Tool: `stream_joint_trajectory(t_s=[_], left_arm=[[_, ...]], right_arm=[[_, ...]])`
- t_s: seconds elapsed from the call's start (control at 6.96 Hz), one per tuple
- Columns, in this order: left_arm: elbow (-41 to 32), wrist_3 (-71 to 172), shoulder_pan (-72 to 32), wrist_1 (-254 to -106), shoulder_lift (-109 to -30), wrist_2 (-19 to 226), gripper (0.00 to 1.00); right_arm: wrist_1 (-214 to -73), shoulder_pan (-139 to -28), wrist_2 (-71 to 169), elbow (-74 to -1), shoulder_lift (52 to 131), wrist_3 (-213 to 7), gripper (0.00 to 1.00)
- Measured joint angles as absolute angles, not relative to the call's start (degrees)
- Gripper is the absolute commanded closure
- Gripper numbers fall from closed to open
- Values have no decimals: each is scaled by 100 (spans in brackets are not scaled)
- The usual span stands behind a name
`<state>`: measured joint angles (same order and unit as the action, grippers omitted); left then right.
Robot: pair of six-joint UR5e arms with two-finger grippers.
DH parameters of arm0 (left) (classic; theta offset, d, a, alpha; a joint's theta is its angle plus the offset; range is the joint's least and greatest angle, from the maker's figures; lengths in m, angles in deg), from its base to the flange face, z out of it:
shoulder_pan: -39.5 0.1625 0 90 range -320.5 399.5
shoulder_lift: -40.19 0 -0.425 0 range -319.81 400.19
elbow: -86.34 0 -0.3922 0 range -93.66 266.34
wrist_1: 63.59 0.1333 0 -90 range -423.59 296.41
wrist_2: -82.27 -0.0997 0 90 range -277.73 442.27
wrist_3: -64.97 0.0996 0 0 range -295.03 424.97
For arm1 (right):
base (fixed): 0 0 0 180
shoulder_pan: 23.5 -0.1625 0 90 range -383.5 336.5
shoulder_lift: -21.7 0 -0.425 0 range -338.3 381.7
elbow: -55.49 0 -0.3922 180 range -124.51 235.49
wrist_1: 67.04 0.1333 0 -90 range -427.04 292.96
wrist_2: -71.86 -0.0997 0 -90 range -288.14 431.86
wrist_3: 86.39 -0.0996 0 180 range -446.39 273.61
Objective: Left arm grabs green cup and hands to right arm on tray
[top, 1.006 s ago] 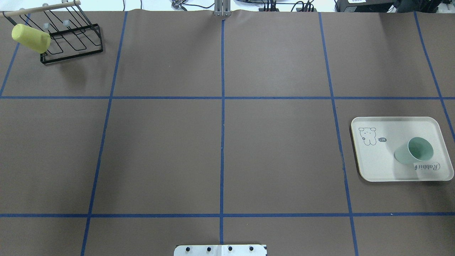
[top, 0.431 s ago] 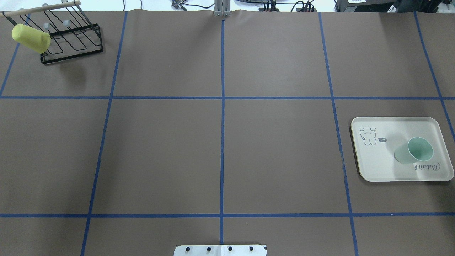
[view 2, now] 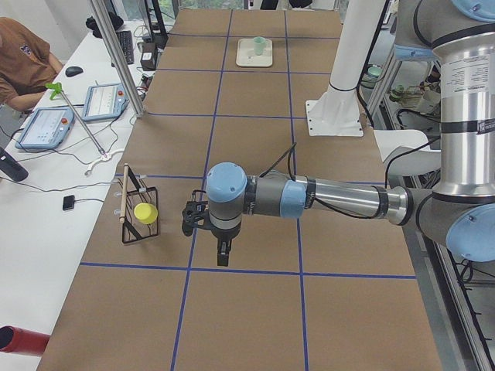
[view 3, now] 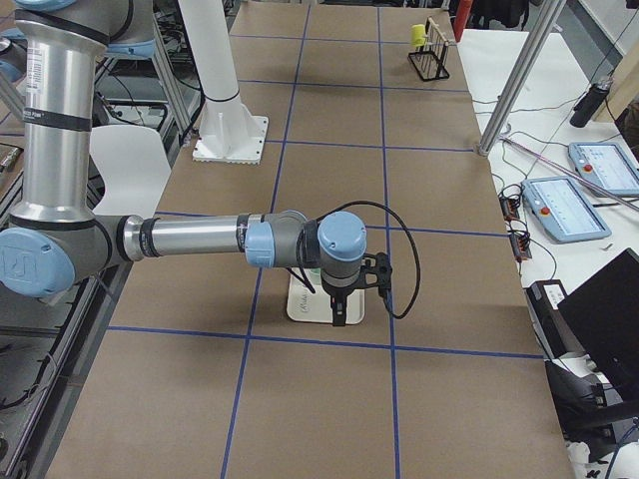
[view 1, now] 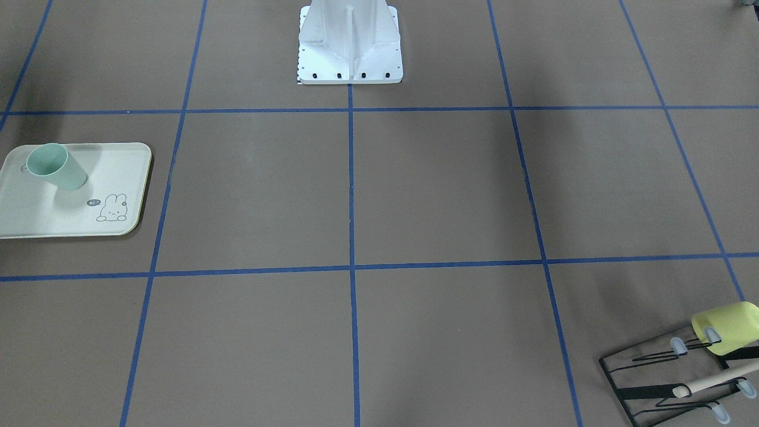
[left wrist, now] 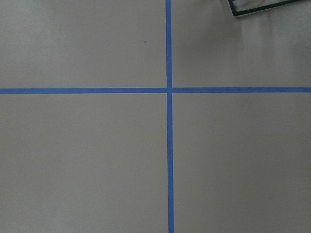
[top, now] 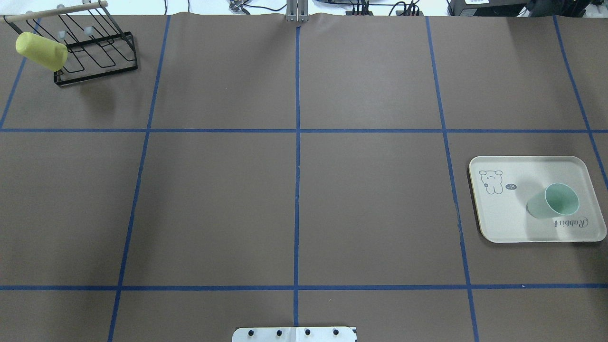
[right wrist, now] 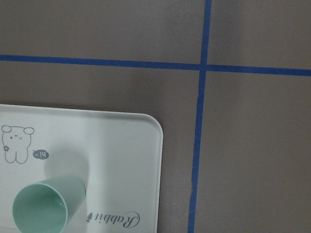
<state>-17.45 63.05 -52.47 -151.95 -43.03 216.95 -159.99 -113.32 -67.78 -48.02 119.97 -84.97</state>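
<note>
1. The green cup (top: 553, 202) stands mouth up on the tray (top: 503, 228), just beside the "Rabbit" lettering and apart from the bunny drawing.
2. The overhead and front views show no arm at all, only the cup, the tray, the rack (top: 99, 52) and the yellow cup (top: 42, 51) hung on it at the far corner.
3. Only the side views show the arms. From the left end, the left claw (view 2: 223, 256) hangs pointing down above the table, near the rack. From the right end, the right claw (view 3: 339, 317) hangs over the tray and hides the cup.
4. Whether either claw's fingers are apart or together cannot be told (they appear only in those side views).
5. The right wrist camera looks straight down on the cup's open mouth and one tray corner. The left wrist camera shows taped table and a sliver of the rack's corner.
6. A second ago the cup's mouth looked slightly wider and a pale blur covered the start of the lettering. Now the lettering reads whole. The rack and yellow cup have not moved.
</note>
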Motion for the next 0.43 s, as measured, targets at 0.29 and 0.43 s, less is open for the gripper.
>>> stream_joint_trajectory(t_s=[0.29, 0.43], left_arm=[[-1672, 6317, -5218, -15208, -4258, 21686, 0], [-1612, 6327, -5213, -15214, -4238, 21689, 0]], right_arm=[[-15981, -11362, -6786, -4812, 11994, -8502, 0], [-15978, -11365, -6788, -4817, 11990, -8517, 0]])
